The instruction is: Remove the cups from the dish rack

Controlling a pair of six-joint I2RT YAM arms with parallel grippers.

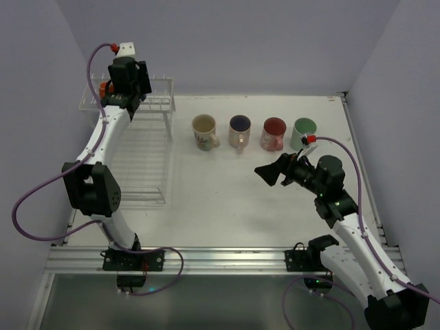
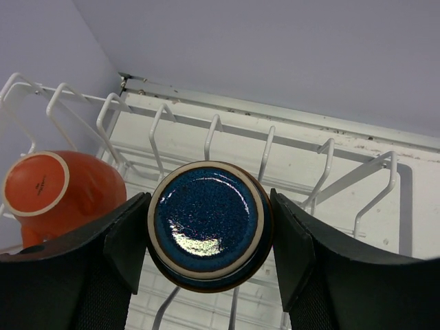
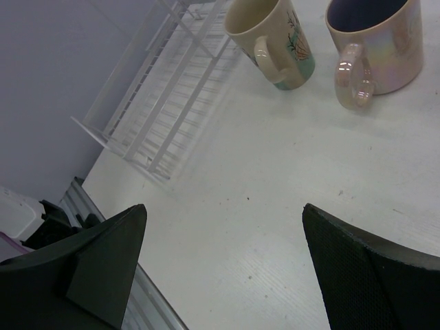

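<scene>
Wire shelving of the dish rack [image 1: 141, 148] stands at the table's [image 1: 227, 206] far left in the top view, its raised pegged shelf at the back and the long flat tray running toward the arm bases. The left gripper [image 1: 128, 88] hangs over that upper shelf, hiding what it holds; only a sliver of the orange mug [image 1: 104, 89] shows beside it. The left wrist view supplies the rest: the orange mug [image 2: 58, 189] sits base-up on the pegs at the left, and just right of it the dark blue mug [image 2: 206, 223], also base-up, is clamped between the two black fingers [image 2: 127, 244] of the left gripper [image 2: 210, 237], one pressed against each side. Right of the rack, four mugs stand upright in a row on the table: cream mug [image 1: 204, 130], pale mug with purple inside [image 1: 239, 130], pink mug with red inside [image 1: 273, 133] and light green mug [image 1: 302, 133]. Nearer the bases, the right gripper [image 1: 267, 172] hovers over bare table with its jaws spread wide, holding nothing. Its wrist camera [image 3: 223, 240] catches only the cream mug [image 3: 275, 41], the pale mug [image 3: 378, 41] and the rack's lower tray [image 3: 172, 103].
</scene>
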